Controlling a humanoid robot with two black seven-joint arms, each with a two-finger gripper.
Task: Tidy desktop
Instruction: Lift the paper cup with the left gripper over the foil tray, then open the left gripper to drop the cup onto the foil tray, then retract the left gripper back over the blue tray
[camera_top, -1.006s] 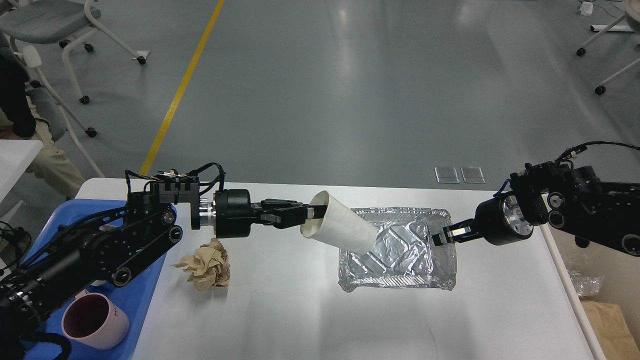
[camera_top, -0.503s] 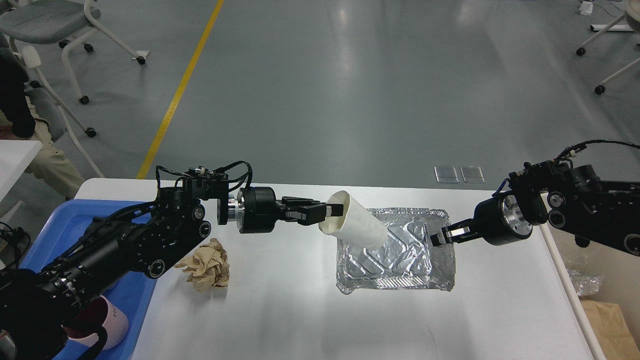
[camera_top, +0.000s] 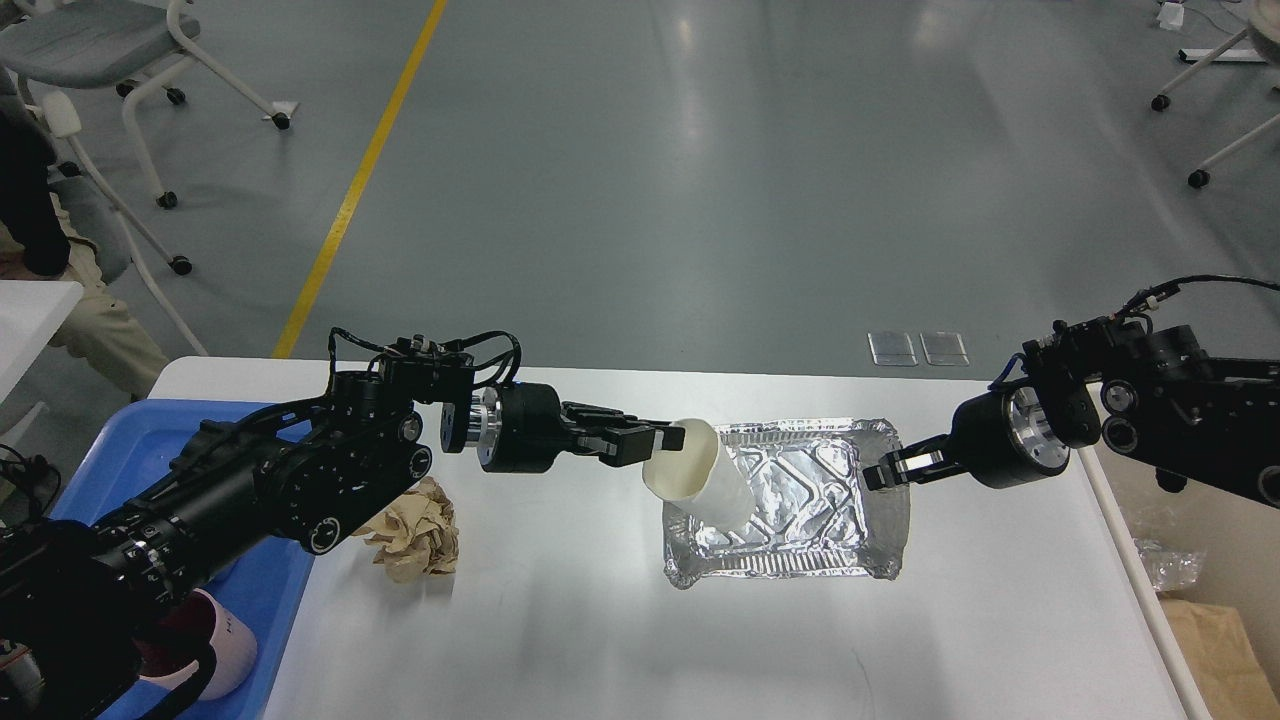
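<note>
The white desktop (camera_top: 600, 640) fills the lower part of the head view. My left gripper (camera_top: 668, 438) is opening at the rim of a white paper cup (camera_top: 700, 488). The cup hangs tilted, its base down inside the left end of a crinkled foil tray (camera_top: 800, 500) at the table's middle right. My right gripper (camera_top: 880, 473) is shut on the tray's right rim. A crumpled ball of brown paper (camera_top: 415, 530) lies on the desktop below my left arm.
A blue plastic tray (camera_top: 290, 600) sits at the table's left edge with a pink mug (camera_top: 228, 648) in it, partly hidden by my left arm. A brown bag (camera_top: 1215, 650) stands on the floor past the right edge. Wheeled chairs stand far back.
My left arm has reached further right and lowered the cup, turning it more upright into the tray's left end. The foil tray has shifted slightly left. The right gripper has barely moved.
</note>
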